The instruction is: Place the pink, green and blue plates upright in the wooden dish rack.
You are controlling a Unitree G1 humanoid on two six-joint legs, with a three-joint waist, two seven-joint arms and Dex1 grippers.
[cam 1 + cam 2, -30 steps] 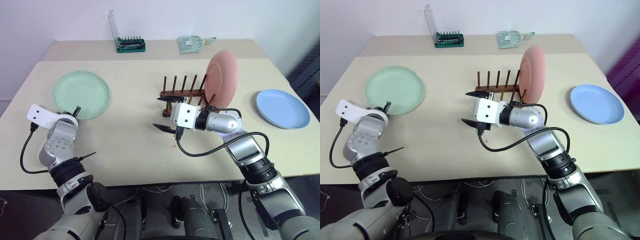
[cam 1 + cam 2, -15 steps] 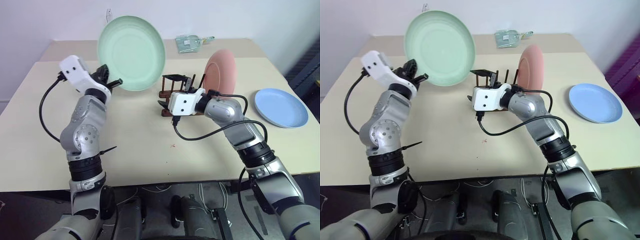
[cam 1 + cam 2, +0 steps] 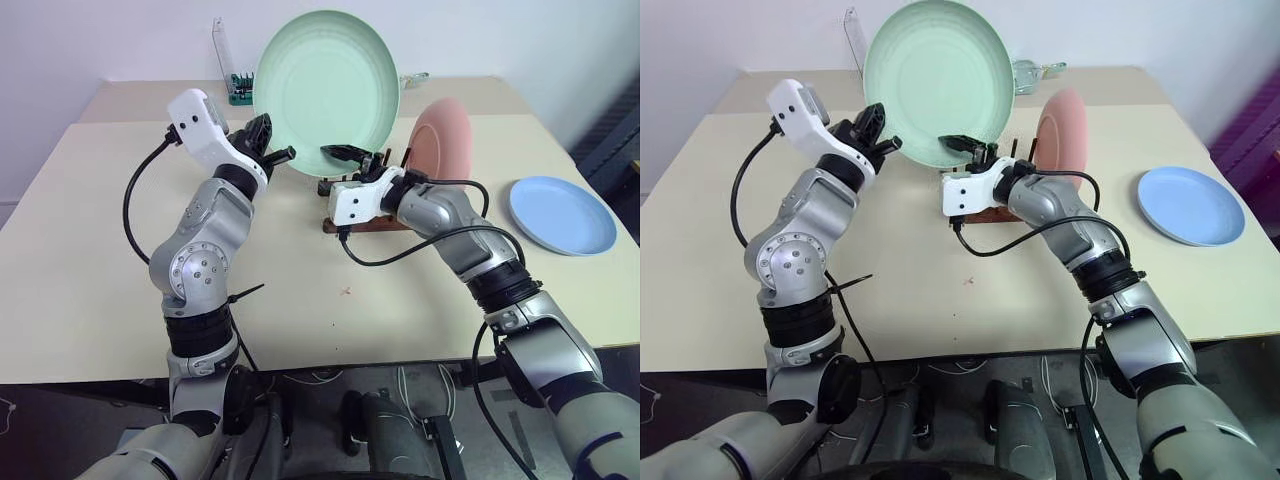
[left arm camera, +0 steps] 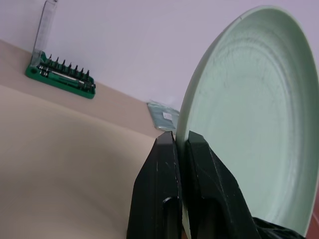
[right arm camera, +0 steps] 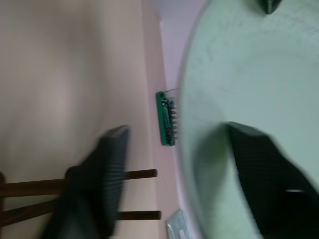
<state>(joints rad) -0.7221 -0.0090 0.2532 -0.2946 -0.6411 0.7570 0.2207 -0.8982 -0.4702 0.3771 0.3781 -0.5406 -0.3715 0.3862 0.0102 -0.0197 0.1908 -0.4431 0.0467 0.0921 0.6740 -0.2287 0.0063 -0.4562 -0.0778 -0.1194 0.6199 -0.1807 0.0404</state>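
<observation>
Wrist views: left gripper [image 4: 180,144] pinches the green plate [image 3: 328,93] rim; above the wooden dish rack [image 3: 366,215], right gripper [image 3: 345,166] straddles the rim half-open and should clamp squarely.

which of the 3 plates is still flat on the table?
The blue plate, lying flat at the table's right edge. The pink plate stands upright in the rack; the green plate is held aloft by the left hand.

I get bright, even light across the table [image 3: 80,250], apparently from overhead, with soft shadows and no harsh glare; the head views are sharp to the edges; my right wrist view is smeared, its fingers [image 5: 94,184] and the green plate [image 5: 239,79] blurred, perhaps by motion.
</observation>
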